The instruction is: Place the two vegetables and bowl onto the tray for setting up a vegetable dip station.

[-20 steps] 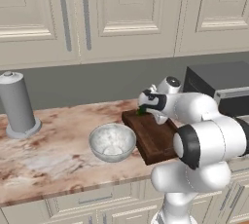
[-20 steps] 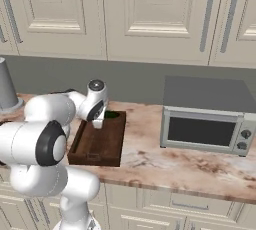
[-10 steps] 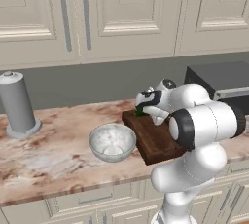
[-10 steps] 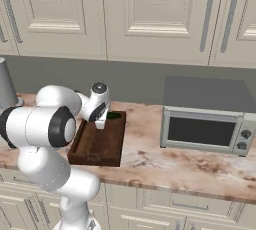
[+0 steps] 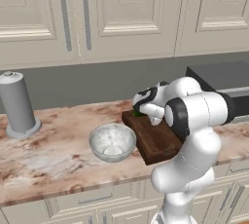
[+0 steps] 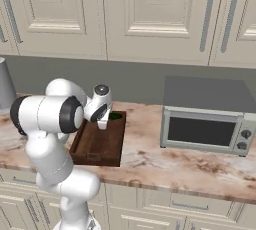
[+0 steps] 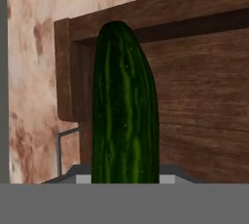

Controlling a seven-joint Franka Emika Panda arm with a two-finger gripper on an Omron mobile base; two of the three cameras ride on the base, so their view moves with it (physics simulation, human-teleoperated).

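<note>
Change since a second ago: the arm's elbow and upper links have swung round over the counter, while the gripper [image 5: 139, 111] stays at the far end of the tray [image 5: 156, 145] with the dark-green vegetable [image 7: 125, 111] in it.
Gripper state: pinching the dark-green vegetable; in the hand view the vegetable rises straight up from between the finger tips and lies across the line of sight.
Gripper place: low over the tray's far end, near the back wall; seen in the right base view at [image 6: 106, 122].
Dark-green vegetable: held in the jaws, its free end pointing toward a corner of the tray's raised rim; a sliver of green shows just beyond the gripper [image 6: 116, 116]. Whether it touches the tray floor cannot be told.
Tray: directly under and ahead of the gripper, dark brown wood, its long side running back toward the robot's base.
Bowl [image 5: 112, 141]: on the counter to the left of the gripper and nearer the counter's front edge, just beside the tray's left side, upright.
Counter [image 5: 53, 152]: mottled pink-brown stone, under everything.
Grey cylinder [image 5: 18, 104]: well to the left of the gripper, upright on the counter.
Microwave [image 6: 207, 120]: well to the right of the gripper, on the counter.
</note>
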